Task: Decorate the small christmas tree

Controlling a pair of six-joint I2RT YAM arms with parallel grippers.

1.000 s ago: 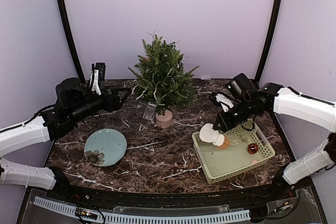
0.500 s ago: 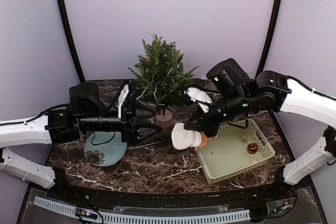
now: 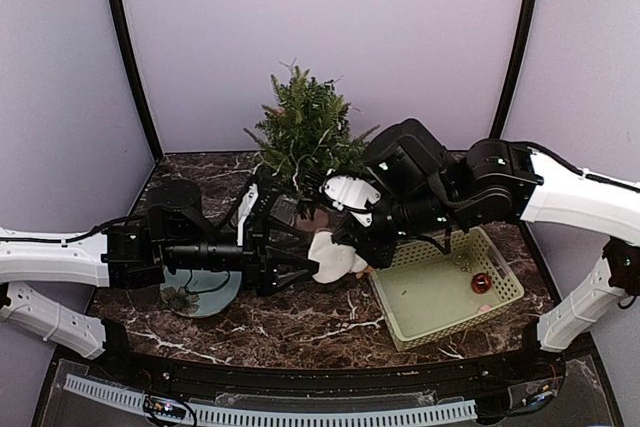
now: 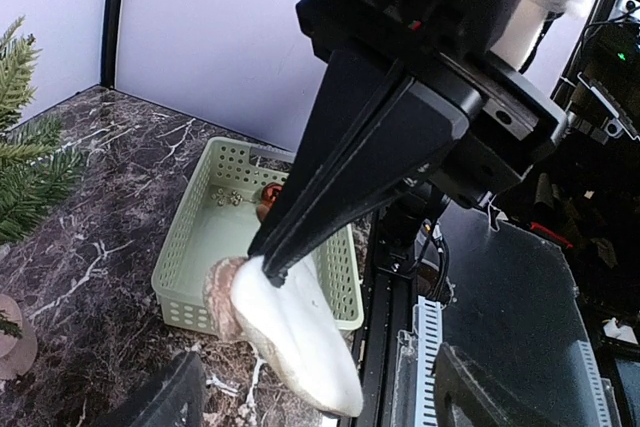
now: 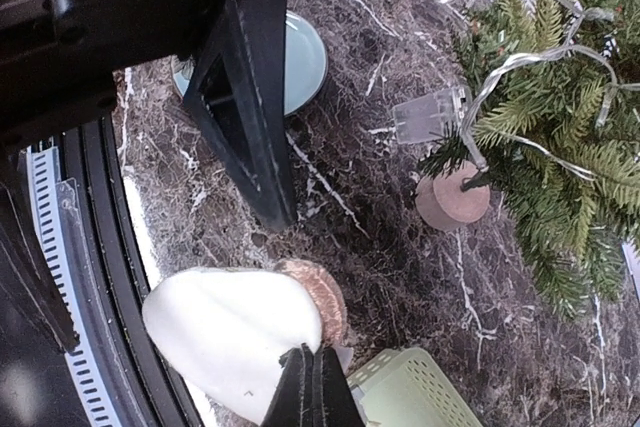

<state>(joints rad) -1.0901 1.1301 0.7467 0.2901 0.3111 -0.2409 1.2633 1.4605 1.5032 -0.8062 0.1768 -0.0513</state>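
Observation:
The small christmas tree (image 3: 305,137) stands at the back centre, a string of lights draped over it, and shows again in the right wrist view (image 5: 560,147) with its pot (image 5: 452,199). My right gripper (image 3: 347,247) (image 5: 308,359) is shut on the top edge of a white stocking (image 3: 330,259) (image 5: 225,332) (image 4: 295,332) with a brownish cuff. It holds the stocking above the table in front of the tree. My left gripper (image 3: 303,257) (image 4: 320,397) is open. Its fingers (image 5: 245,117) point at the stocking and do not touch it.
A pale green basket (image 3: 500,299) (image 4: 190,247) sits at the right with a red bauble (image 3: 481,282) and small bits inside. A light blue plate (image 3: 200,299) (image 5: 305,62) lies partly under my left arm. The lights' clear battery box (image 5: 425,117) rests by the pot.
My right arm lifted the stocking out of the basket and carried it left to the centre. My left arm swung in from the back left toward it, jaws opening wider.

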